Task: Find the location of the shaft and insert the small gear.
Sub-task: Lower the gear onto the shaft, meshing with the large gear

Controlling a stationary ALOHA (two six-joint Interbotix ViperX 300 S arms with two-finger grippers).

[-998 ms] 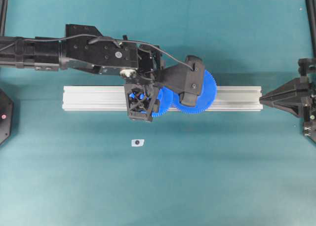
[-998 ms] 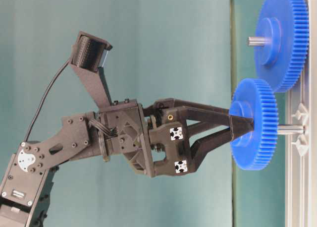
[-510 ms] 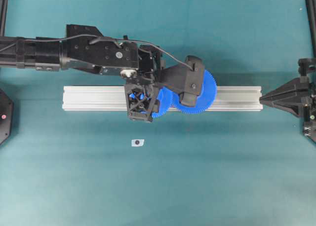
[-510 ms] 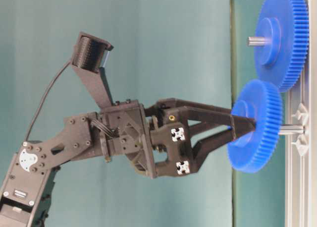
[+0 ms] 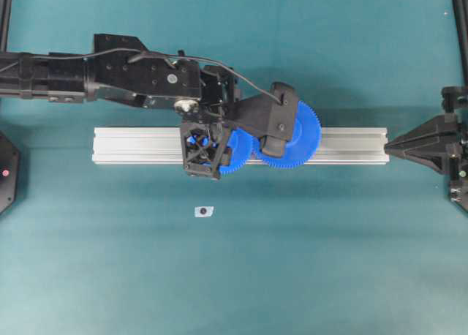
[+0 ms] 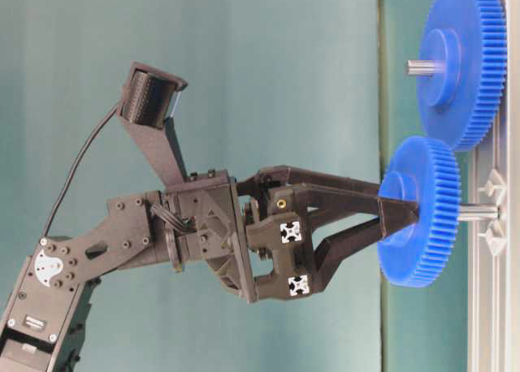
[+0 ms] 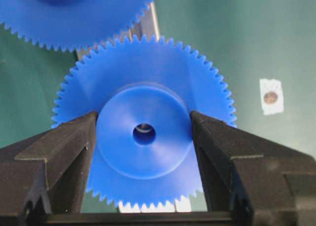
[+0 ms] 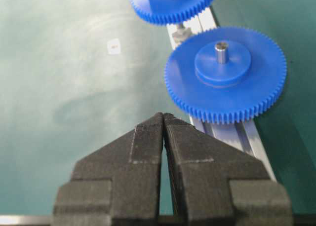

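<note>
Bright, even light; soft shadows, wrist views blurred.

Small gear (image 7: 144, 137) between my fingers (image 7: 54, 162): smooth blue plastic, faintly glossy. Fingers: matt black plastic. Rail (image 5: 139, 145): ribbed silvery metal.

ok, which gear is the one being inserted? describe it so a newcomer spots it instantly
Find the long silver aluminium rail lying across the teal table. Two blue plastic toothed gears sit over its middle. The one you want is the smaller blue gear, pinched by its raised hub in the left gripper; its neighbour, the wider blue gear, stands free on a pin.
</note>
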